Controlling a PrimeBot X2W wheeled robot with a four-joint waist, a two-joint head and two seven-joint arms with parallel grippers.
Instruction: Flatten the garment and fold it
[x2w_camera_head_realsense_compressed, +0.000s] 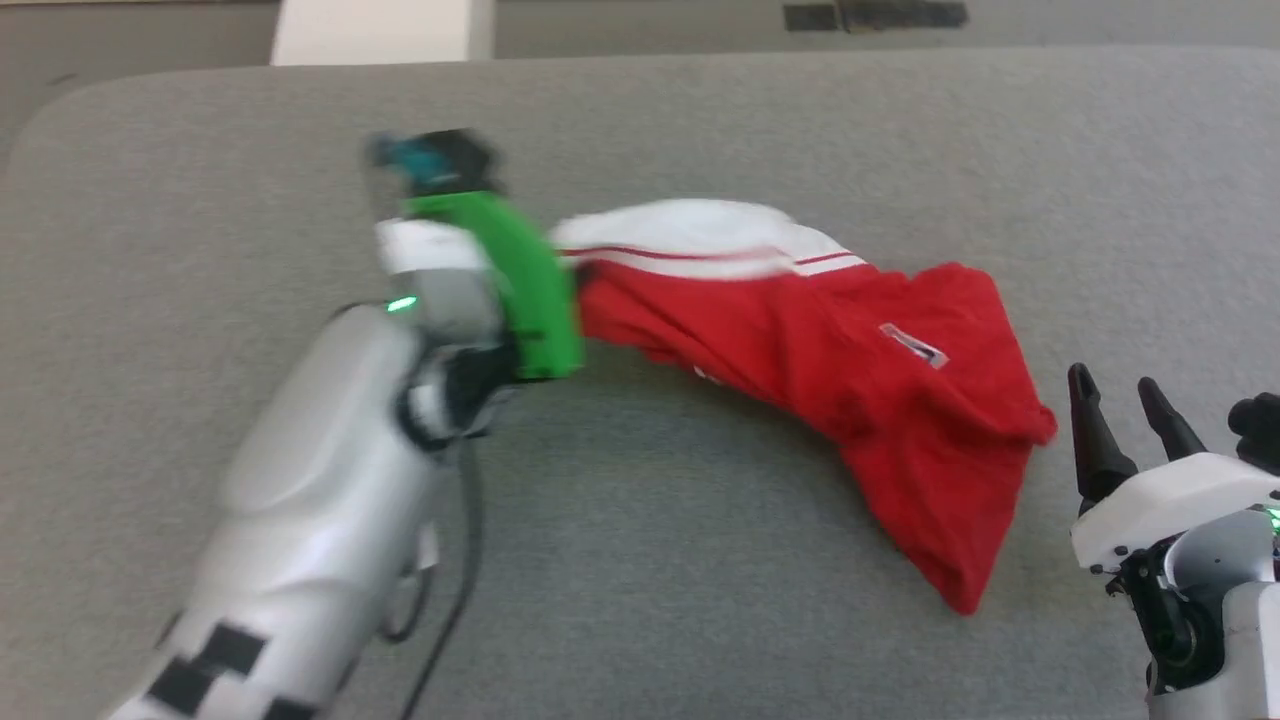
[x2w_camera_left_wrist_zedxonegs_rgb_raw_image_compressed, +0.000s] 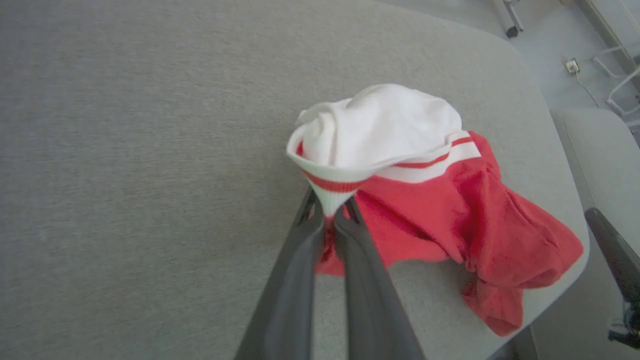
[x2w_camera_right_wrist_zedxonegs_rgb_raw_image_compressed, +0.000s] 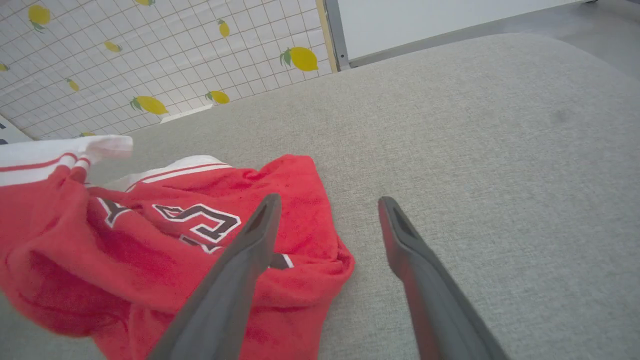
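Between the closed tips of the left tool sat a striped cuff of the garment, the right tool spread apart beside its crumpled bulk; flattening seemed barely begun, folding undone.

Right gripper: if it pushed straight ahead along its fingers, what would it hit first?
Most likely the bare grey table: the open right gripper points forward over it, slanting only slightly down, just beside the jersey. One finger might brush the cloth's edge on the way; depth is unclear.

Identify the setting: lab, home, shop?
Probably an indoor robot test room: a grey fabric-covered table holding one red jersey, with a lemon-print tiled backdrop behind it.
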